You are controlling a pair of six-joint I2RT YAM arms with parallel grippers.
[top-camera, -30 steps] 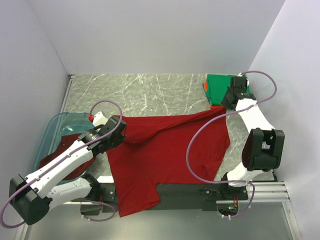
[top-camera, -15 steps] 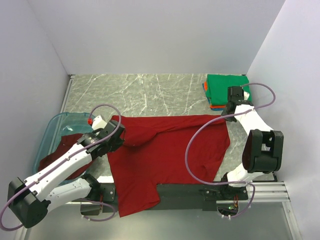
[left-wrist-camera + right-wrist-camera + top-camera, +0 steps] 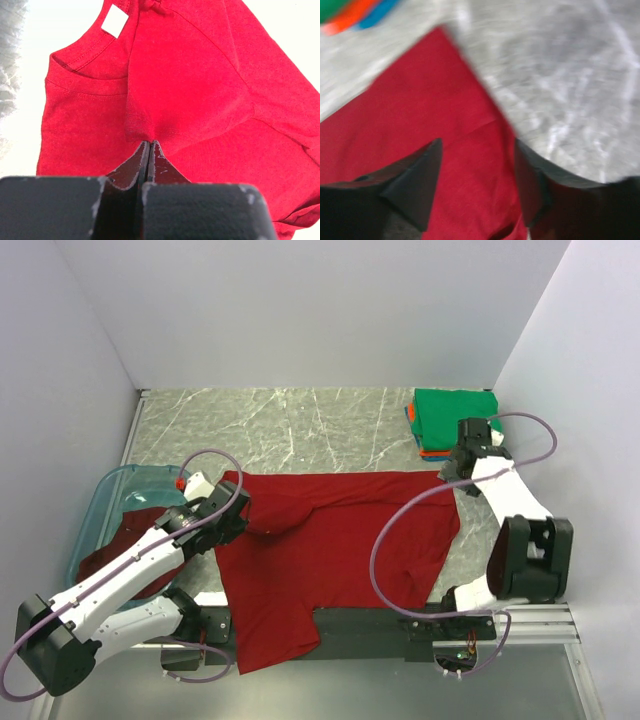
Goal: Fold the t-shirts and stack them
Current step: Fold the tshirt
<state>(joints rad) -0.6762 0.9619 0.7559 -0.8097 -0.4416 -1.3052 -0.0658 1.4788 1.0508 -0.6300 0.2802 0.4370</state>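
A bright red t-shirt [image 3: 340, 540] lies spread across the near half of the grey marbled desk [image 3: 300, 430], its collar [image 3: 82, 62] towards the left and its lower left part hanging over the near edge. The left tool [image 3: 149, 146] is closed tight on a small pinch of the red cloth just below the collar, and a ridge of fabric rises from the fingertips towards the neckline. A white label [image 3: 114, 21] shows inside the collar.

The right tool [image 3: 476, 145] stands open above the shirt's far right corner, its two dark fingers [image 3: 415, 185] spread either side of the red edge where it meets bare desk. That view is blurred, so I cannot tell whether they touch the cloth.

In the far right corner of the desk sits a stack of folded shirts, close to that corner of the red one: a green shirt [image 3: 455, 412] on top, with an orange one [image 3: 350, 17] and a blue one [image 3: 375, 14] peeping out beneath.

On the left a translucent blue tub [image 3: 100, 505] holds a crumpled maroon shirt [image 3: 100, 560], partly hidden by the left arm
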